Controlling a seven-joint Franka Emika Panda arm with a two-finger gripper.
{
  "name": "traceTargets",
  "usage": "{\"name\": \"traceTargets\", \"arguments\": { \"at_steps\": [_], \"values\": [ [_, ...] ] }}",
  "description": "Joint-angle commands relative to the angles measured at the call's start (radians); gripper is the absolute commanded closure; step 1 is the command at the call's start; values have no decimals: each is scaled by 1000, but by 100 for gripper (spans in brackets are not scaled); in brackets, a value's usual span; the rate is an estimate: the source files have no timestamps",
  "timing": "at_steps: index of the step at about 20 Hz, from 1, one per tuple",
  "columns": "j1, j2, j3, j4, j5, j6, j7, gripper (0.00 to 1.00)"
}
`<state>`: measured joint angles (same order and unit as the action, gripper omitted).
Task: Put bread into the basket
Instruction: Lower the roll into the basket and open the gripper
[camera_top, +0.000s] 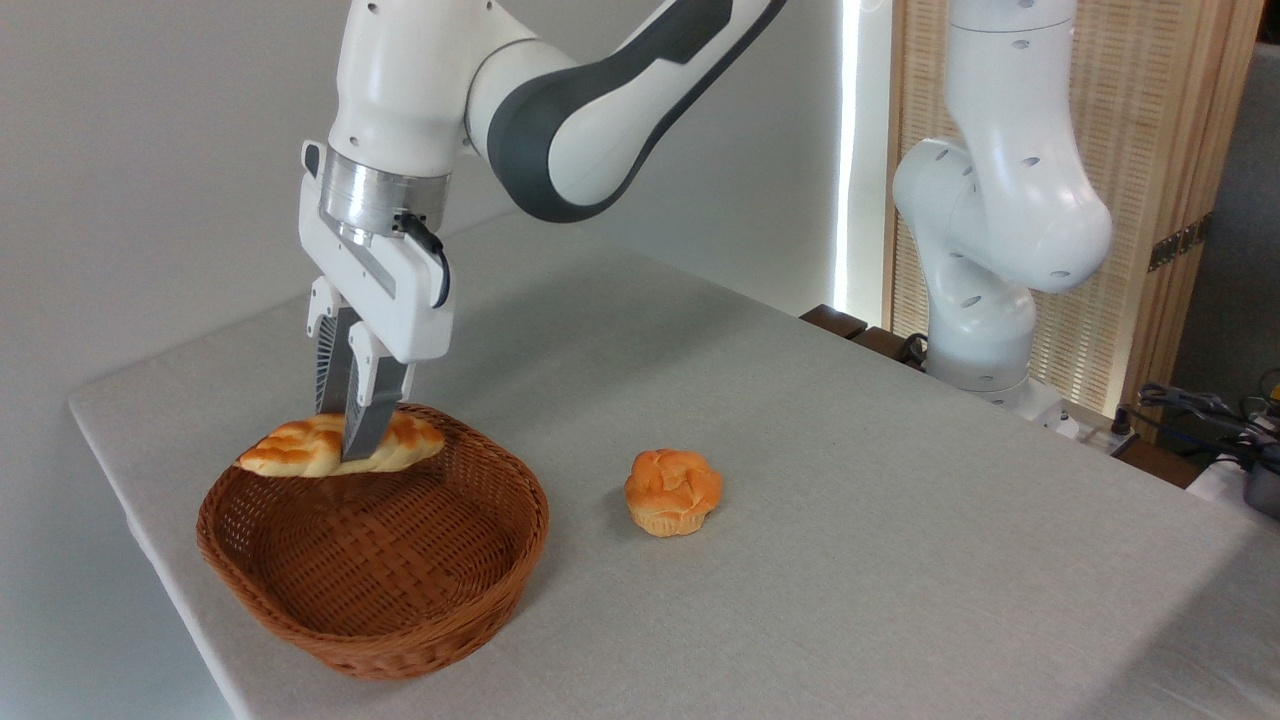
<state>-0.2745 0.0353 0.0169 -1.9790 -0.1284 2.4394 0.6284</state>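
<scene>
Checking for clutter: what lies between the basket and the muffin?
Nothing: the camera view shows only bare table between the basket and the muffin.

We see a plain pale wall (150, 150) at left, a slatted wooden screen (1170, 200) far right, bright daylight between

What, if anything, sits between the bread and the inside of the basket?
Nothing visible. The gripper is opening around the bread, which hangs over the far-left part of the basket, about level with its rim. The basket's inside looks bare under it. The muffin-shaped bun stands apart on the table, to the right.
</scene>
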Motion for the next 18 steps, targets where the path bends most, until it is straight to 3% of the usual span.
{"name": "traceTargets", "arguments": {
  "at_steps": [1, 4, 18],
  "values": [
    [-20, 26, 1, 17, -10, 35, 24, 31],
    [-26, 40, 1, 19, -8, 35, 25, 0],
    [-40, 41, 3, 19, -8, 35, 21, 0]
  ]
}}
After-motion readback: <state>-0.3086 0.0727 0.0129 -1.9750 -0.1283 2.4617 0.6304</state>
